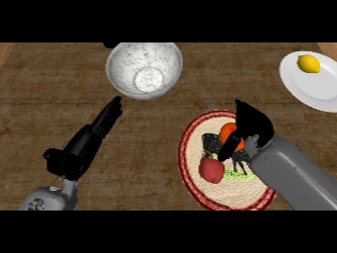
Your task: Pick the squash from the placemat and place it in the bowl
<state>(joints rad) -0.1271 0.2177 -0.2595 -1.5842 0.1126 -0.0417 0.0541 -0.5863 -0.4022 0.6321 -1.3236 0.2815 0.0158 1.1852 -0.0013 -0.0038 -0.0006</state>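
Note:
The squash [213, 169] lies on the round woven placemat [192, 184] with a red rim, at the lower right. It looks plain orange, with a separate red pepper at its near end and dark and pale green patches in the mat's pattern. My right hand [255, 126] is over it, thumb [229, 147] curled across its middle and fingers along its far right side, hiding part of it. The speckled white bowl [127, 59] stands at the top centre. My left hand [91, 141] is open at the lower left, fingers straight and pointing toward the bowl.
A white plate [331, 91] with a yellow lemon [309, 63] on it sits at the far right. Bare wooden counter [149, 133] lies between the placemat, the bowl and my left hand.

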